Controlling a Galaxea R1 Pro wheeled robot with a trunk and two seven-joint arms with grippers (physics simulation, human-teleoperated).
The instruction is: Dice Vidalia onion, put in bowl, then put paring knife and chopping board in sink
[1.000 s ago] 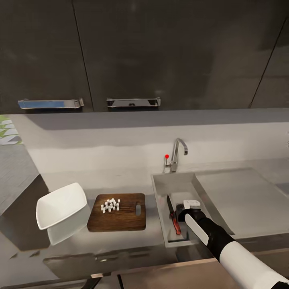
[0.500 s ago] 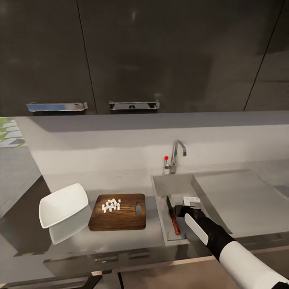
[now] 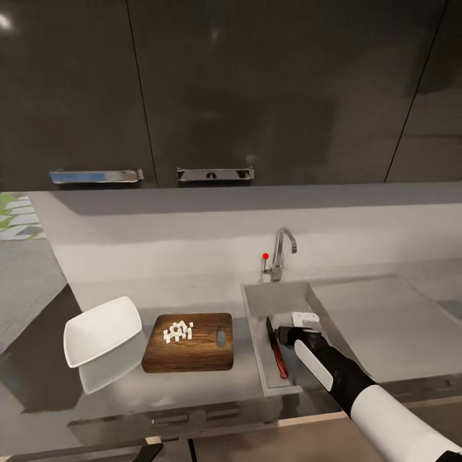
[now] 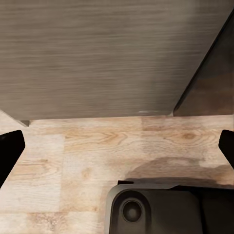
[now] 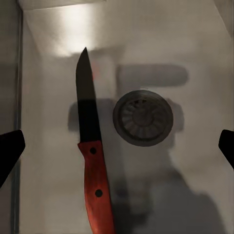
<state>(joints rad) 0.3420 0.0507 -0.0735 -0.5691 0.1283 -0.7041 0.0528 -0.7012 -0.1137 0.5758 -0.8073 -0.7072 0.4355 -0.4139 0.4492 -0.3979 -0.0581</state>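
One paring knife (image 5: pixel 91 161) lies flat in the sink (image 3: pixel 256 301), blade tip toward the tap (image 3: pixel 281 251); right gripper (image 5: pixel 117 146) spread wide, empty.

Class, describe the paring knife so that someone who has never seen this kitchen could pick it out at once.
Find the grey steel sink set in the countertop, below the chrome tap. On the basin floor, beside the round drain, lies the paring knife. Its dark pointed blade and riveted red handle set it apart, under the right gripper.
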